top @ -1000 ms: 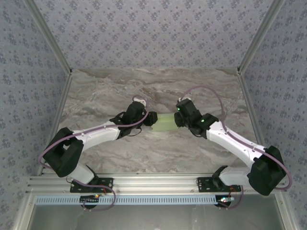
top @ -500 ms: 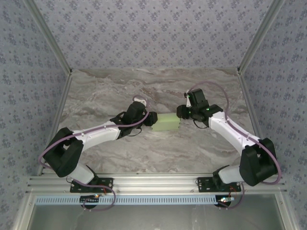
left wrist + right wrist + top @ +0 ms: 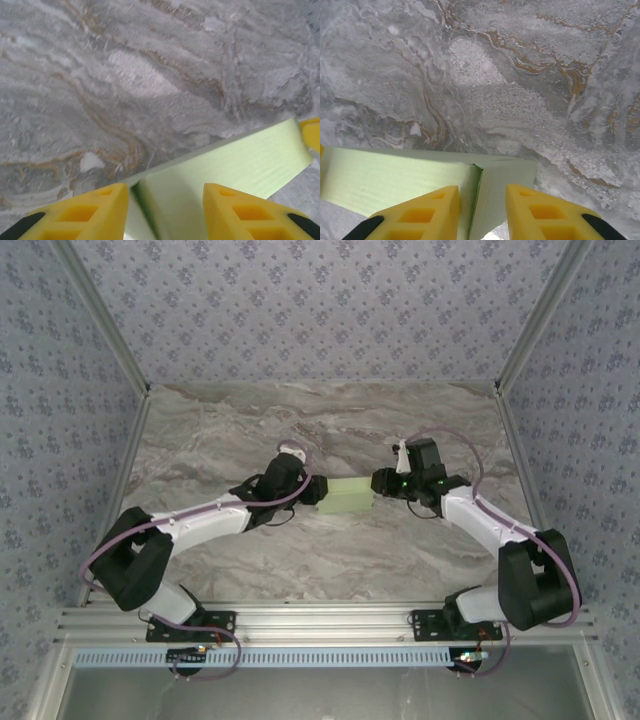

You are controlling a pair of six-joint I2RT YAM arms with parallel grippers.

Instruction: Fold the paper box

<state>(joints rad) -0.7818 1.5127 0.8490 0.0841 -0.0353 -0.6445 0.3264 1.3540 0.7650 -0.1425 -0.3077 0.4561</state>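
The paper box point(image 3: 347, 497) is a small pale green rectangular box held up above the marble table point(image 3: 250, 430) between the two arms. My left gripper point(image 3: 318, 490) is at its left end. In the left wrist view its yellow fingers point(image 3: 85, 212) straddle that end of the box point(image 3: 235, 160), with card filling the gap of the left gripper point(image 3: 165, 190). My right gripper point(image 3: 380, 482) meets the right end. In the right wrist view the right gripper point(image 3: 482, 192) has its jaws apart over the box point(image 3: 395, 175) and its angled end flap point(image 3: 512, 175). Whether they pinch it is unclear.
Patterned walls point(image 3: 90, 390) close in the table on the left, back and right. A metal rail point(image 3: 320, 625) with the arm bases runs along the near edge. Bare marble lies behind and in front of the box.
The right arm lowered and turned its wrist at the box's right end, and now points its gripper at that end from the side. The left arm and box barely moved.
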